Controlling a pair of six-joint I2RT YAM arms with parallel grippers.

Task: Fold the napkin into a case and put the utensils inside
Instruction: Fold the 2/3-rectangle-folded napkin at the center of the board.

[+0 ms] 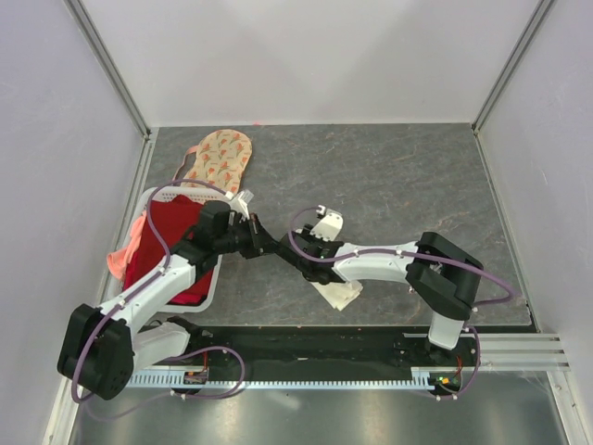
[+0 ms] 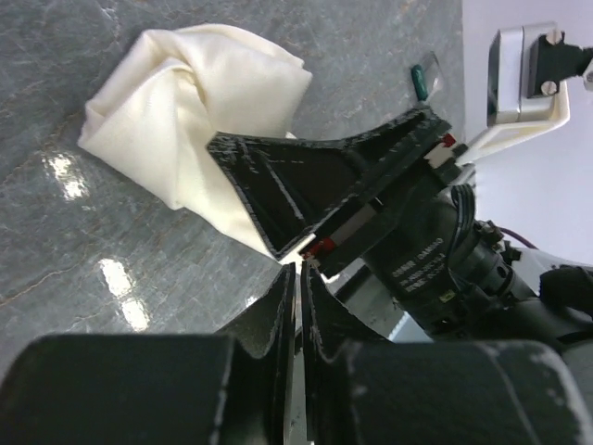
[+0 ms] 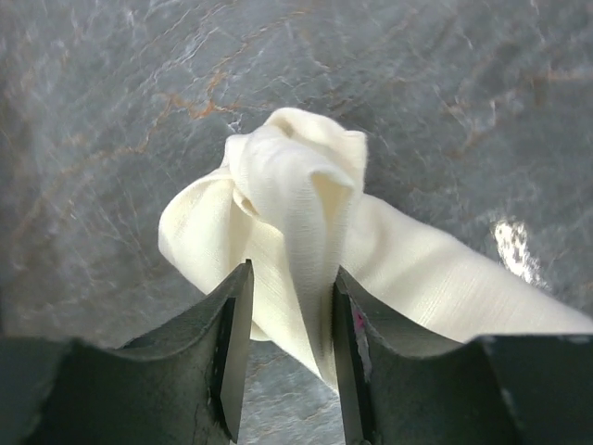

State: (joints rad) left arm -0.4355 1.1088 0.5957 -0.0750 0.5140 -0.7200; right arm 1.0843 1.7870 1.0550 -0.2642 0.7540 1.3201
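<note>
The cream-white napkin (image 1: 340, 293) lies bunched and twisted on the grey tabletop, partly hidden under my right arm. In the right wrist view a raised fold of the napkin (image 3: 296, 199) hangs between the fingers of my right gripper (image 3: 292, 278). The fingers stand apart, so this gripper is open, with the fold against the right finger and a gap on the left. My left gripper (image 2: 298, 269) hovers just left of the right one (image 1: 315, 269), its jaws together with nothing between them. The napkin (image 2: 195, 102) lies beyond it. A green-handled utensil is in view at the upper right of the left wrist view.
A white basket (image 1: 153, 199) stands at the left with a red cloth (image 1: 176, 241) in it and a pink cloth (image 1: 120, 258) over its rim. A peach floral cloth (image 1: 220, 156) lies behind it. Walls close in the table on three sides.
</note>
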